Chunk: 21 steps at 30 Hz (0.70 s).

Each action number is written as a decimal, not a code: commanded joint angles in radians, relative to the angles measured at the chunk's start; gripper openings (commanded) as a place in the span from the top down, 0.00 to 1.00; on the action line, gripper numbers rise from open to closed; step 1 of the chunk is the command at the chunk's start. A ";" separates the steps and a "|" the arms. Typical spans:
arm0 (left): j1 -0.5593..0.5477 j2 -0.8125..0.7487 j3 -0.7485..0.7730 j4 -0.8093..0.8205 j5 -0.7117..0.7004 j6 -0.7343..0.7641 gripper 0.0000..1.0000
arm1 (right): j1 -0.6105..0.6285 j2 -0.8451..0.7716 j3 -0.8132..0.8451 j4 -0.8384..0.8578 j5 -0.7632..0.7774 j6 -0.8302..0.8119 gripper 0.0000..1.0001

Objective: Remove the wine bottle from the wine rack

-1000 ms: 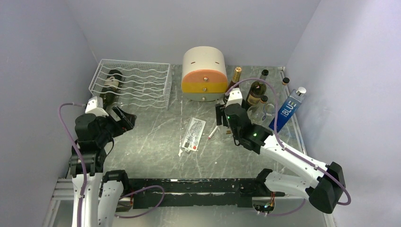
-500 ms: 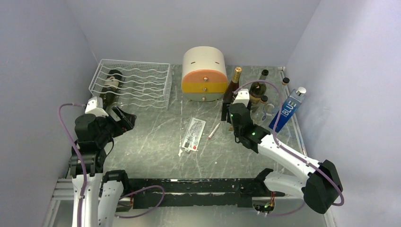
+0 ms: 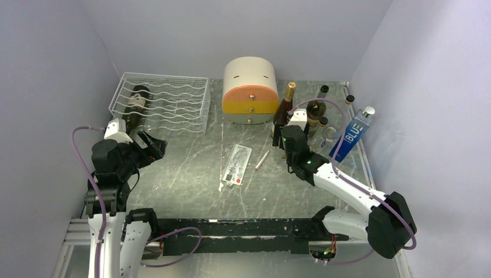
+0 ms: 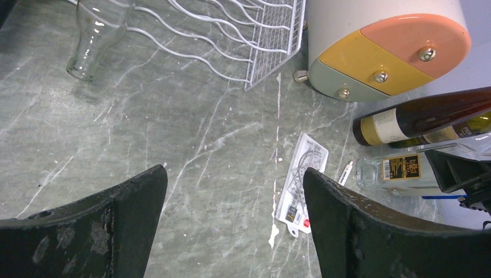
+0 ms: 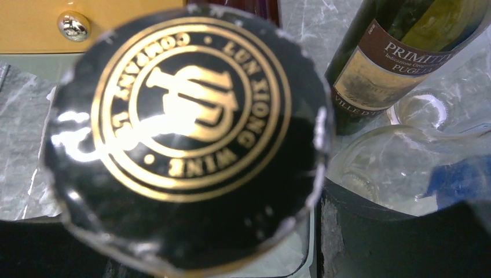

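Two sets of jaws show here, in two different states. The left gripper (image 4: 233, 171) has its jaws spread wide, with only bare bench (image 4: 173, 133) between them, and it holds and touches nothing. In the overhead view it hangs just off the 6 o'clock side of the wine rack (image 3: 173, 103), clear of the wire. The rack stands at about 10 o'clock on the bench. The wine bottle (image 3: 135, 104), dark glass with a pale label, lies on its side in the wavy shelves at the rack's 9 o'clock end. A clear glass bottle (image 4: 95, 35) pokes its neck out at the rack's near edge. At about 2 o'clock, the right gripper (image 3: 279, 132) has its jaws roughly half spread and closed on a black-capped bottle (image 5: 185, 133). That bottle's round cap with gold ring lettering fills the right wrist view, and the dark fingers (image 5: 405, 231) show only at the lower corners beside it. Just past it at 12 o'clock stand a gold-topped brown bottle (image 3: 285, 107) and a green bottle (image 5: 394, 58) with a tan label, and a blue bottle (image 3: 351, 136) leans at 3 o'clock. The cream-and-orange cabinet (image 3: 250, 90) sits at 12 o'clock on the bench. A flat packet (image 3: 236, 165) and a small white stick (image 3: 262, 160) lie mid-bench, well apart from both grippers.
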 commanded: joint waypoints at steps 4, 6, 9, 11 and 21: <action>0.000 -0.003 -0.015 0.038 0.001 -0.004 0.09 | -0.006 -0.035 0.012 0.090 0.022 0.006 0.55; 0.001 -0.001 -0.015 0.039 0.005 -0.004 0.09 | -0.007 -0.045 0.017 0.077 0.014 0.004 0.40; 0.001 0.000 -0.015 0.039 0.008 -0.003 0.09 | -0.006 -0.063 0.030 0.047 0.004 0.003 0.25; 0.001 -0.002 -0.015 0.039 0.010 -0.002 0.09 | -0.007 -0.078 0.044 0.022 -0.004 0.003 0.19; 0.001 -0.012 -0.015 0.038 0.018 0.001 0.09 | -0.006 -0.184 0.190 -0.185 -0.054 -0.023 0.00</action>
